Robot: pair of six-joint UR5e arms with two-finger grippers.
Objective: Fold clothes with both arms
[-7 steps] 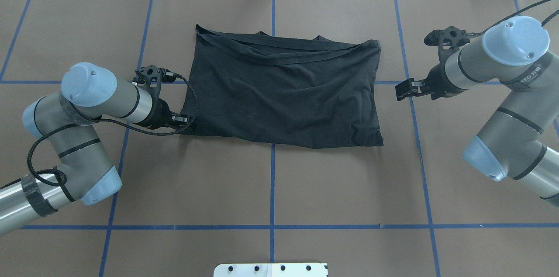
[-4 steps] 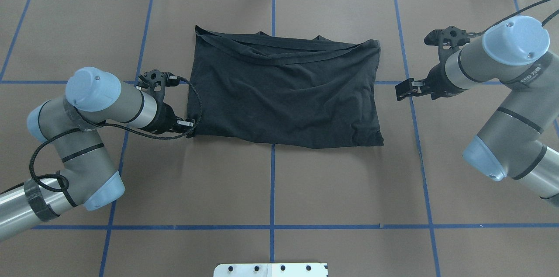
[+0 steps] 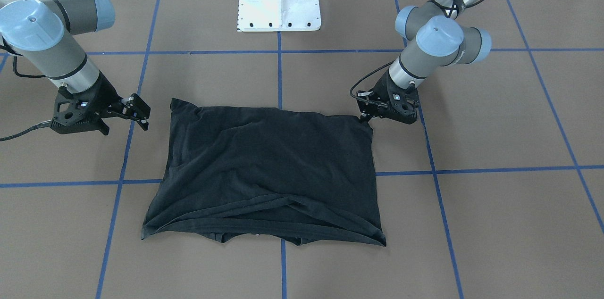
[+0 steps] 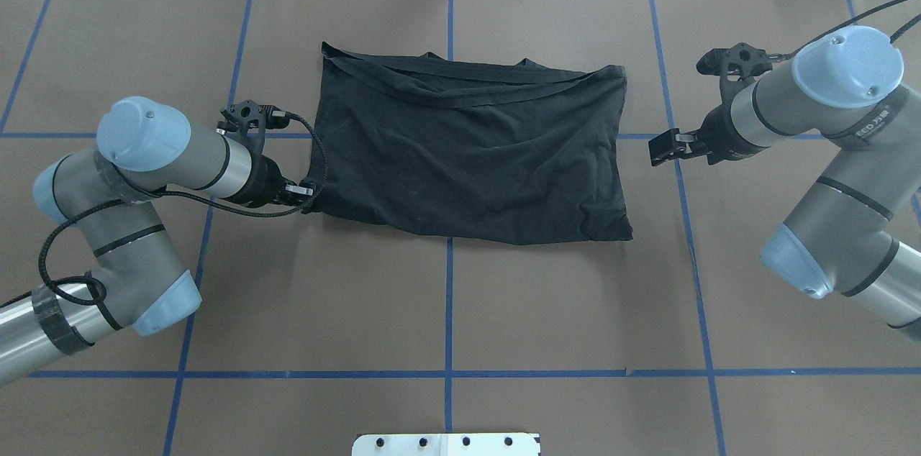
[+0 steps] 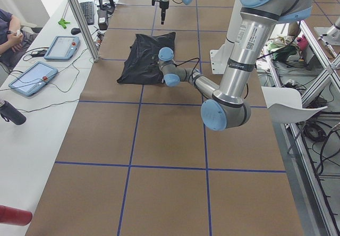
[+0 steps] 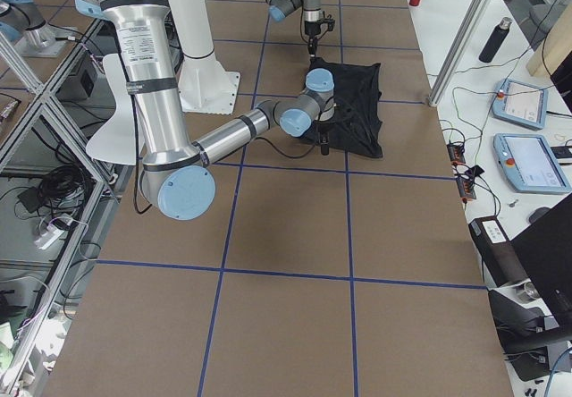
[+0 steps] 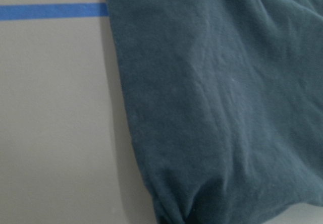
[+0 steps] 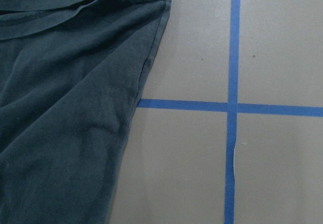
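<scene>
At table centre, overhead view: T-shirt [image 4: 468, 147], black, doubled into a rough rectangle, hem bands stacked along its 12 o'clock edge; no print showing.

Left gripper [image 4: 305, 195]: down at the cloth's 8 o'clock corner, touching it. The wrist view shows fabric puckered there, which suggests a pinch. The jaws have closed on the corner.

Right gripper [image 3: 141, 112]: fingers spread, empty, off the cloth at 3 o'clock, near the edge but not touching.

Step in hand, as judged: securing corners for the next fold. Take all layers at the corner, not the top ply alone. Bring the right gripper to the matching 4 o'clock corner before any lift, so both ends rise level and the crease runs straight.

Edges: 9 and 3 o'clock sides slant slightly; 6 o'clock fold is rounded and wrinkled.

Open room: bare table [image 4: 446, 312] is broad toward 6 o'clock, narrower beyond 12 o'clock. Pedestal base [image 4: 446, 444] sits at the 6 o'clock rim.
</scene>
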